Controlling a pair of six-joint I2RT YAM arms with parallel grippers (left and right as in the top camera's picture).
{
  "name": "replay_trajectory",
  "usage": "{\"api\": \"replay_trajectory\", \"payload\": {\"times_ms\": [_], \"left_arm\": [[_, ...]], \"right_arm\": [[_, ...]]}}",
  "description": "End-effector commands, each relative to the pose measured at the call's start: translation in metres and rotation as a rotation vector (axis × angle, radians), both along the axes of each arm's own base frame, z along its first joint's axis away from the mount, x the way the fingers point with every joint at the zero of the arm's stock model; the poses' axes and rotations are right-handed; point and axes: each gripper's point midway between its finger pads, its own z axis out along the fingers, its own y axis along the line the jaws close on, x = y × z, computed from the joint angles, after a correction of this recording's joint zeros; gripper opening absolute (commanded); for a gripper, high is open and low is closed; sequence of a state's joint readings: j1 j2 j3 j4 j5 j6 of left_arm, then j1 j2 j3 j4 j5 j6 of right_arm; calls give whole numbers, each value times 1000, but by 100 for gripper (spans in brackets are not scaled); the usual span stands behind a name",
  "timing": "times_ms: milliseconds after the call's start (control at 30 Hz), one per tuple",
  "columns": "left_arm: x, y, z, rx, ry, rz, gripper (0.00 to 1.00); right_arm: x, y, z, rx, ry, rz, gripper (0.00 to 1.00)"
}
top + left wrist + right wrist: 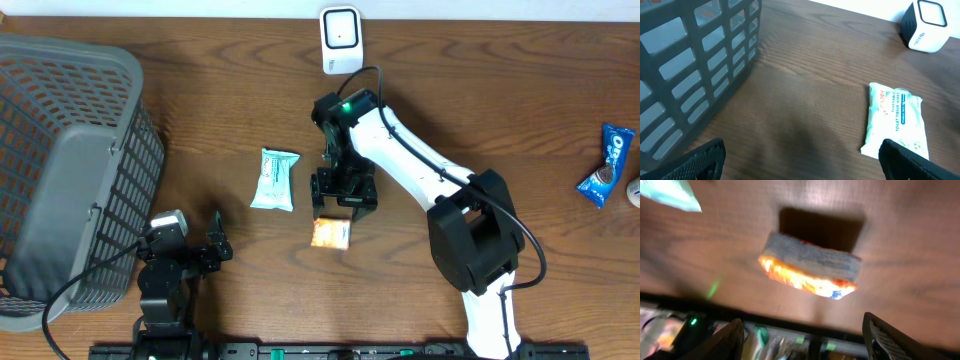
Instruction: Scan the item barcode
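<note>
A small orange snack packet (331, 233) (810, 265) is falling to the wooden table, just in front of my right gripper (345, 205) (802, 342). That gripper is open above the table, with nothing between its fingers (887, 340). A white and teal pack of wipes (274, 179) (895, 120) lies flat to the packet's left. The white barcode scanner (341, 38) (925, 25) stands at the table's far edge. My left gripper (208, 248) (802, 162) is open and empty near the front edge, and its right finger (905, 160) hides a corner of the wipes pack from its wrist camera.
A large grey plastic basket (70, 170) (690, 60) takes up the table's left side, close to the left arm. A blue cookie packet (606, 165) lies at the far right edge. The rail along the front edge (790, 340) shows under the right gripper.
</note>
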State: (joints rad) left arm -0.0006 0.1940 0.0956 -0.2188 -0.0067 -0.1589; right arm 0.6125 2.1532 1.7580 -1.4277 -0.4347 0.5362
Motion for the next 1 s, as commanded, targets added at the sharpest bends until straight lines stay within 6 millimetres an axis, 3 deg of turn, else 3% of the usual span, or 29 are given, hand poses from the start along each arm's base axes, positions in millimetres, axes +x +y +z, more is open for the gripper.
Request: {"api": "replay_trajectory", "payload": {"times_ms": [0,67,167,267,400,600,833,967], "left_arm": [[-3,3,-14,13,32,13,98],[-3,3,-14,13,32,13,98],[-3,3,-14,13,32,13,98],[-3,3,-14,13,32,13,98],[-3,3,-14,13,32,13,98],[-3,3,-14,13,32,13,98],[-3,3,-14,13,32,13,98],[-3,3,-14,13,32,13,98]], "right_arm": [[-5,8,7,36,63,-55,72],[-4,7,6,28,56,-49,74],[14,-4,-5,-45,-57,-18,89],[29,-23,-15,-193,-154,-41,93],[30,-26,-18,-293,-178,-159,99],[9,-26,-38,-367,-118,-280,99],[-10,-7,-67,-274,-61,-278,99],[-11,7,-73,-179,-59,-235,99]]}}
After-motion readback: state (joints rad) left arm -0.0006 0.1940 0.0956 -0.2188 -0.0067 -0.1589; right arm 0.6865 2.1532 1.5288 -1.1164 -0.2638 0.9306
